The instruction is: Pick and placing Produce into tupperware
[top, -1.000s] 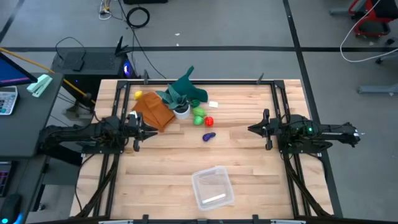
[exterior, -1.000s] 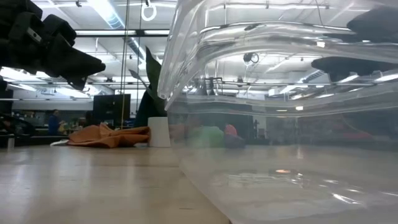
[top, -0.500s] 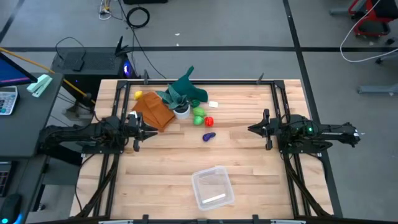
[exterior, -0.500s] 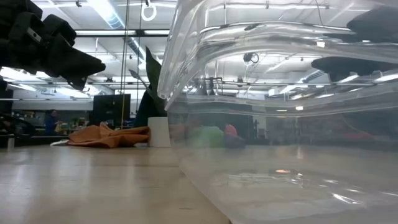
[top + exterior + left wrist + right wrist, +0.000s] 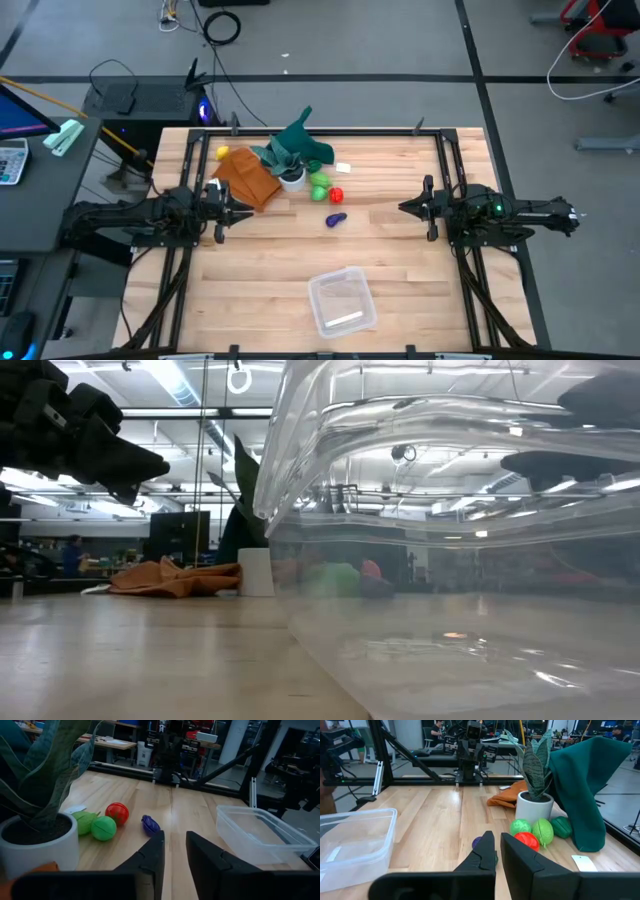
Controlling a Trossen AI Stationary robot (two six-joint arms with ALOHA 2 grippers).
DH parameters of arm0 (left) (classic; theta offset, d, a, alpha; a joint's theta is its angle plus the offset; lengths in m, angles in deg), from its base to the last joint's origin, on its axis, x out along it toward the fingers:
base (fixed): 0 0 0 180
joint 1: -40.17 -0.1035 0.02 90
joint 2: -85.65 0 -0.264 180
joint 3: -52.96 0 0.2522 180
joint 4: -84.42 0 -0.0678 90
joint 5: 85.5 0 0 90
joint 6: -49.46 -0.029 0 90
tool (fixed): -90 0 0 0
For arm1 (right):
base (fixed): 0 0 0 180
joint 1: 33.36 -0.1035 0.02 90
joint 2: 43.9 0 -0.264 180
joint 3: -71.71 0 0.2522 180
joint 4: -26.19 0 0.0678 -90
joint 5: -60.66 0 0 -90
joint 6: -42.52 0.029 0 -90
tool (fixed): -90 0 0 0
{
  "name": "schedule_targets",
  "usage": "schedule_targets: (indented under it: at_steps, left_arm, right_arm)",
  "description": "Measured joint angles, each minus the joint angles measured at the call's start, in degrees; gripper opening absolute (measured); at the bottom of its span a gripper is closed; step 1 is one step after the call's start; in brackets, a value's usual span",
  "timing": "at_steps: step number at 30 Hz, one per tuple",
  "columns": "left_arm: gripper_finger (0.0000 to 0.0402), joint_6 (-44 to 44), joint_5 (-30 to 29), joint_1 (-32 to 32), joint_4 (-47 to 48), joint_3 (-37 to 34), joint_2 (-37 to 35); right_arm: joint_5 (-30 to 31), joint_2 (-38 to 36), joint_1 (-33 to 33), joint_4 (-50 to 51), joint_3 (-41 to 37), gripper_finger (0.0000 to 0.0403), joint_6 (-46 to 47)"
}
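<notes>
Presently we judged the purple toy vegetable light, hard, slippery, best pinched across its middle; left gripper stood slightly parted and empty, right gripper shut, empty.

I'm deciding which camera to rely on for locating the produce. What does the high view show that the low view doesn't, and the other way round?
Only the high view shows the yellow toy beside the orange-brown cloth, the purple toy clear on the table, and both arms at the table's sides, left gripper and right gripper.

Only the low view shows the room behind and the tupperware filling the right of the picture, blurring the toys behind it.

Both show the tupperware, cloth and white pot.
</notes>
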Motion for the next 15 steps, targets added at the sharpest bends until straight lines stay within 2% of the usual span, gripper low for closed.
schedule_targets:
  at_steps: [15]
  left_arm:
    - [0.009, 0.0, 0.0, -0.01, 0.0, 0.01, -0.01]
  right_arm:
    - [0.01, 0.0, 0.02, 0.0, 0.01, 0.0, 0.0]
